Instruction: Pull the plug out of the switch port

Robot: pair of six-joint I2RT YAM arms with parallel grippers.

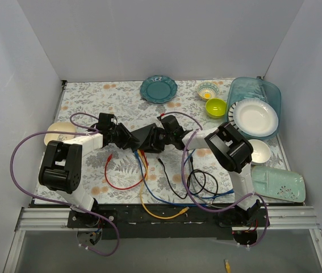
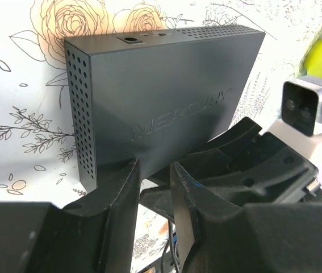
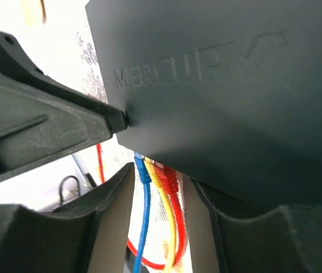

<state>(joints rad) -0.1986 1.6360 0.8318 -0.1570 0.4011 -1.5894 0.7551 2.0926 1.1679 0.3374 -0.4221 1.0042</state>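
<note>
The black switch box [image 1: 145, 135] is held tilted above the table between both arms. In the left wrist view its lower edge [image 2: 149, 114] sits between my left gripper's [image 2: 154, 170] fingers, which are shut on it. A blue plug [image 3: 142, 170], a yellow plug [image 3: 156, 175] and a red plug [image 3: 169, 182] sit in the sockets along the box's lower edge [image 3: 223, 114]. My right gripper [image 3: 162, 177] is open, with one finger on each side of the three plugs. In the top view the left gripper [image 1: 125, 138] and right gripper [image 1: 159, 142] meet at the box.
Blue, yellow, red and black cables [image 1: 149, 190] trail over the front of the table. A teal plate [image 1: 158, 89], two small bowls [image 1: 212, 99], a clear tub with a white plate [image 1: 255, 116], a white bowl [image 1: 258, 151] and a mint tray [image 1: 277, 183] lie behind and to the right. A cream plate [image 1: 55, 132] lies to the left.
</note>
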